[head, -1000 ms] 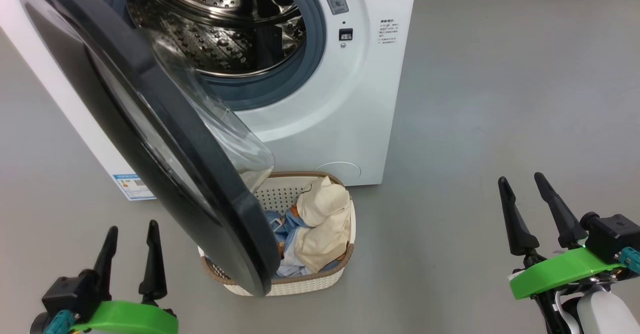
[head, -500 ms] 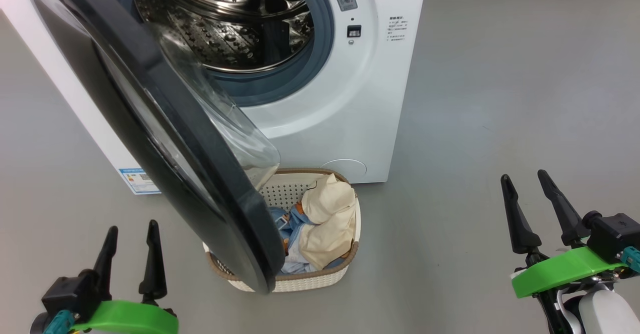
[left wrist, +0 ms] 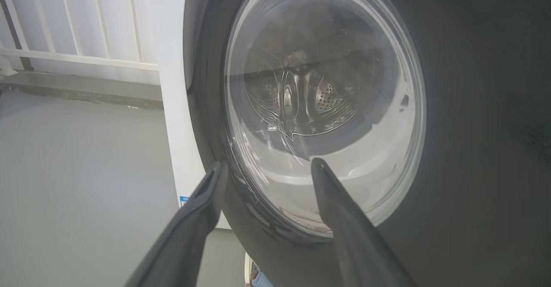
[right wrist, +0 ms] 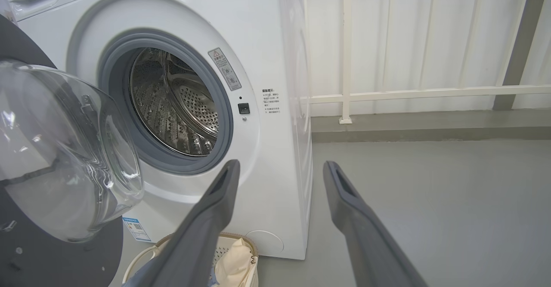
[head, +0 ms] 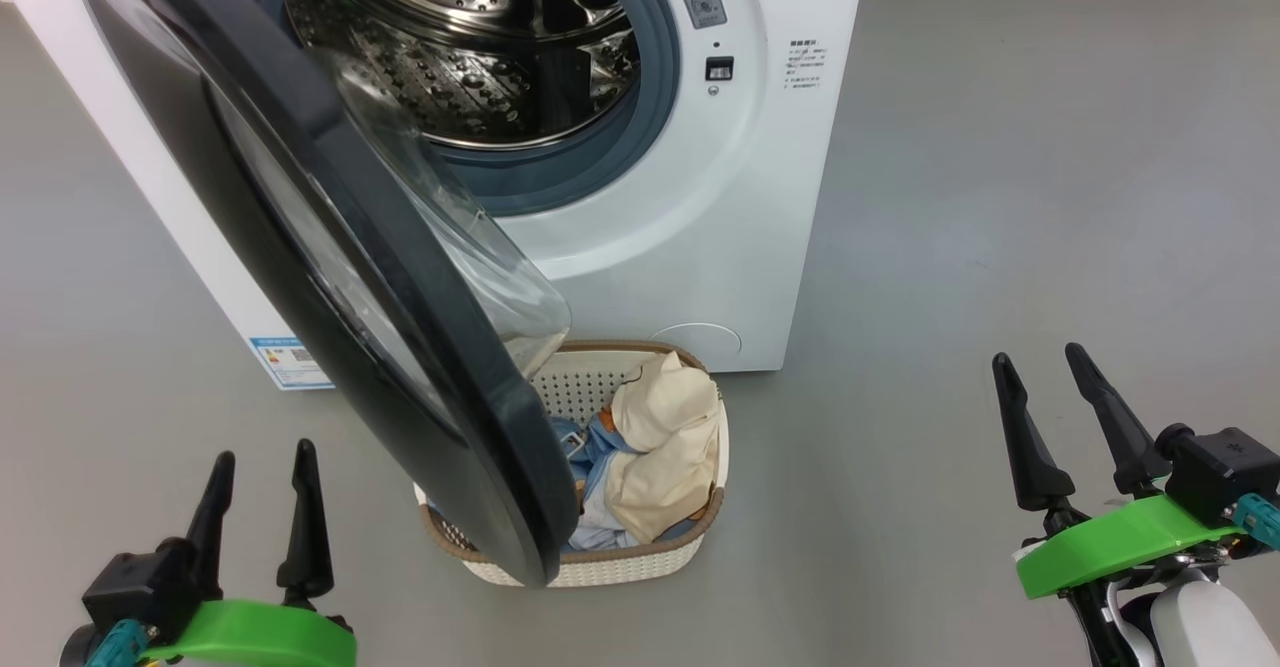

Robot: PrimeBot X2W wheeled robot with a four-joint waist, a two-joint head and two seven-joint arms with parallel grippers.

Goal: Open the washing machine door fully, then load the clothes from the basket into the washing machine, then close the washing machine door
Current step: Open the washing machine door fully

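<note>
Long dark-fingered left gripper [head: 264,452] on bright green plastic mount [head: 250,635] sits lower left, fingers [head: 303,519] pointing up, spread apart, holding nothing. Matching right gripper [head: 1037,354] sits lower right, fingers leaning left, spread apart, empty; white rounded forearm [head: 1198,629] just below it.

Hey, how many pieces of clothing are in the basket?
2 visible: a cream cloth on the right side of the basket, and a blue printed cloth beside it, toward the left. The door covers the basket's left part, so more may be hidden.

White washing machine [head: 700,247] — black-rimmed door [head: 400,297] (clear glass); cream basket [head: 600,572].
</note>
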